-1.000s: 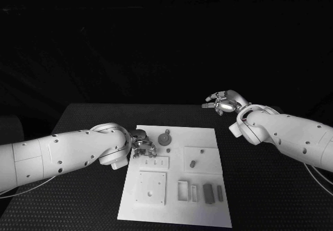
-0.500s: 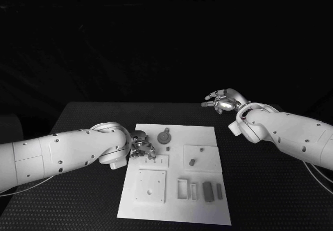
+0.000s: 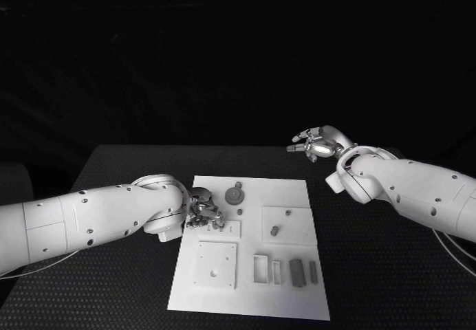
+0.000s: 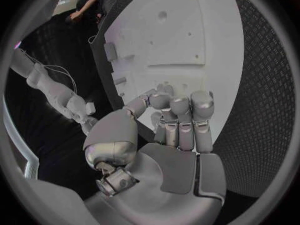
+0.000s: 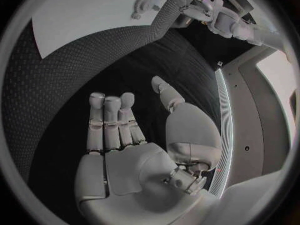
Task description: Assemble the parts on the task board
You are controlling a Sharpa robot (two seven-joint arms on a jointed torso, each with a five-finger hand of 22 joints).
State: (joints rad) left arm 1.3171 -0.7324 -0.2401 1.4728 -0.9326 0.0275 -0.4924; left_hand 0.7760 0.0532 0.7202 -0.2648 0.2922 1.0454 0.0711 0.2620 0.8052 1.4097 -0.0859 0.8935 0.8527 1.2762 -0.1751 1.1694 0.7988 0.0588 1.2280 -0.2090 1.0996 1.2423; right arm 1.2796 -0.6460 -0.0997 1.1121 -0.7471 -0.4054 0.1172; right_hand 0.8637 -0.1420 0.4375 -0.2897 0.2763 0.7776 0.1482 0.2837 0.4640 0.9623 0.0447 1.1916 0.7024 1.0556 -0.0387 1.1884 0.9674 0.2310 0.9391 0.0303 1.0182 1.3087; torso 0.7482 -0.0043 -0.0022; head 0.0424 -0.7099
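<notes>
The white task board (image 3: 253, 295) lies in the middle of the black table. On it are a round grey part (image 3: 235, 196), a small peg (image 3: 287, 214), an oval piece (image 3: 275, 232) and two dark bars (image 3: 296, 271) beside an empty frame (image 3: 262, 269). My left hand (image 3: 206, 210) hovers at the board's left edge by a slotted block (image 3: 224, 230). In the left wrist view its fingers (image 4: 181, 117) curl in toward the thumb, and I see no part between them. My right hand (image 3: 316, 144) is raised beyond the board's far right corner, its fingers (image 5: 111, 120) straight and empty.
A square plate with a hole (image 3: 217, 265) sits on the board's near left. Bare black table (image 3: 377, 268) surrounds the board on all sides. My left forearm (image 3: 99, 220) lies across the table to the left of the board.
The right hand has not moved. The left hand stays at the board's left edge, its fingers drawn in a little more.
</notes>
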